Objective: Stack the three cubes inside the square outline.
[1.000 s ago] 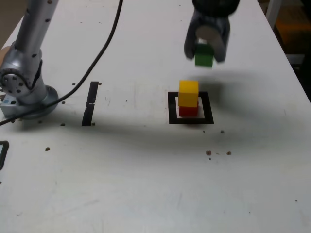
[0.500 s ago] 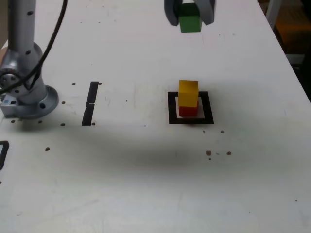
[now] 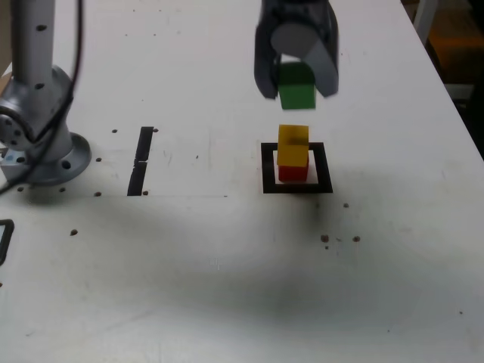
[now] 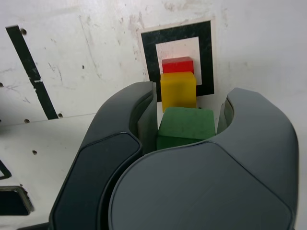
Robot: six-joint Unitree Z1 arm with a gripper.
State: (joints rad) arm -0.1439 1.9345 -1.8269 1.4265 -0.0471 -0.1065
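gripper (image 3: 297,85) higher than before, green cube (image 3: 296,86) clamped, above yellow cube (image 3: 293,146)

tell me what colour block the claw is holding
Green block, held in the claw; clearest in the wrist view.

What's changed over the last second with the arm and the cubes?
The gripper, shut on the green cube throughout, swung from the exterior view's right toward its left, rose, then came down above the yellow cube. Nothing was released. The yellow cube stayed stacked on the red cube inside the square outline; the tape strip is unmoved.
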